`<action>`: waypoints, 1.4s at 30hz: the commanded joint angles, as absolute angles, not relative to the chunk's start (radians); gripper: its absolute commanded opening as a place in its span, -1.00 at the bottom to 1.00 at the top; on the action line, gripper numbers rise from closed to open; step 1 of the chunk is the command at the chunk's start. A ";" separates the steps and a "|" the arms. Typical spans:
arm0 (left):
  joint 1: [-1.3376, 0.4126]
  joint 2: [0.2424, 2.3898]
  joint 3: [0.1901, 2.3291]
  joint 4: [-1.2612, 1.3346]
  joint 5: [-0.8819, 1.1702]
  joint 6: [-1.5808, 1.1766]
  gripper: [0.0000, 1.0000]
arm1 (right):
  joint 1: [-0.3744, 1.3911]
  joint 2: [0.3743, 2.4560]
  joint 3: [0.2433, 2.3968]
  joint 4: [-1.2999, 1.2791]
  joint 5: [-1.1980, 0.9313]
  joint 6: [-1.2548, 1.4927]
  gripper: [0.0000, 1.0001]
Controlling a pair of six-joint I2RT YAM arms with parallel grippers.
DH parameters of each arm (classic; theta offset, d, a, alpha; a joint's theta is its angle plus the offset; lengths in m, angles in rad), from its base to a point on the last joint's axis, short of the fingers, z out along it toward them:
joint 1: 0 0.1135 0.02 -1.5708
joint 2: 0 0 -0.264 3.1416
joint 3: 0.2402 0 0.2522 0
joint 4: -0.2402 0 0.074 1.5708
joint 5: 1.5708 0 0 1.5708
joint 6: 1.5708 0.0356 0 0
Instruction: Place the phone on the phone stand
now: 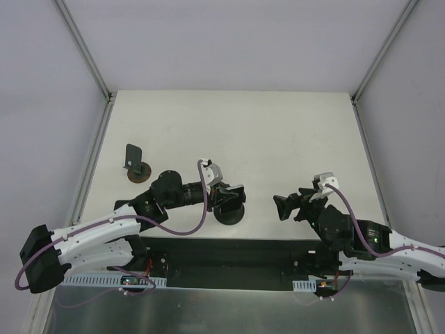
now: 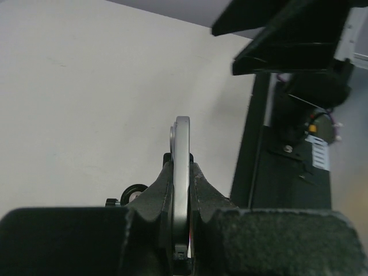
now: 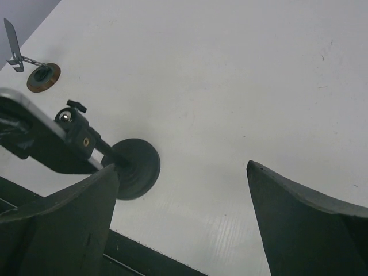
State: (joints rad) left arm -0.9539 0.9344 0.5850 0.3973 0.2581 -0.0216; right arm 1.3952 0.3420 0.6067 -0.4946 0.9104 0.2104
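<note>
1. The step in hand, as I read it, is the placing itself. My left gripper [image 1: 224, 197] is closed on the phone [image 2: 181, 149]. On the left wrist camera I see the phone edge-on, a thin silver slab pinched between the two fingers [image 2: 202, 190].
2. The phone is by the middle of the near edge of the table [image 1: 278, 125], right over the phone stand [image 1: 230, 214]. The stand's round black base sits just inside that edge.
3. From the right wrist camera the phone [image 3: 26, 109] lies tilted against the stand's upper part, beside its ball joint and knob. I cannot tell whether it is seated in the cradle or only hovering at it.
4. My right gripper [image 1: 290, 207] is spread wide with nothing in it. It sits near the near edge to the right of the stand and points toward it.
5. A second stand [image 1: 135, 165], with a brown base, sits apart toward the left edge. I judge it plays no part here.
6. The next move calls for easing the phone down until the cradle carries it. Only then should I part the left fingers slowly and back off along the phone's plane, so that nothing drags the phone or tips the stand.
</note>
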 commanded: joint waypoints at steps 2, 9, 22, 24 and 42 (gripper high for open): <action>-0.946 0.933 0.569 0.625 0.662 -0.133 -1.00 | 1.390 0.379 0.640 -0.499 0.919 0.187 0.87; -0.946 1.092 0.666 0.672 0.838 -0.163 -1.00 | 1.390 0.367 0.624 -0.500 0.897 0.213 0.86; -0.956 1.223 0.767 0.655 0.758 -0.164 -1.00 | 1.390 0.336 0.617 -0.517 0.913 0.216 0.85; -0.963 1.220 0.765 0.641 0.707 -0.164 -1.00 | 1.390 0.336 0.615 -0.517 0.914 0.218 0.85; -1.003 1.230 0.692 0.761 0.543 -0.238 -1.00 | 1.390 0.313 0.597 -0.518 0.930 0.227 0.86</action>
State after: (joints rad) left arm -0.9962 1.2396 0.7124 0.6109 0.5888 -0.1955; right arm 1.3911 0.3351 0.6052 -0.5140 0.9039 0.2184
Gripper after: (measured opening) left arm 0.055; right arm 0.927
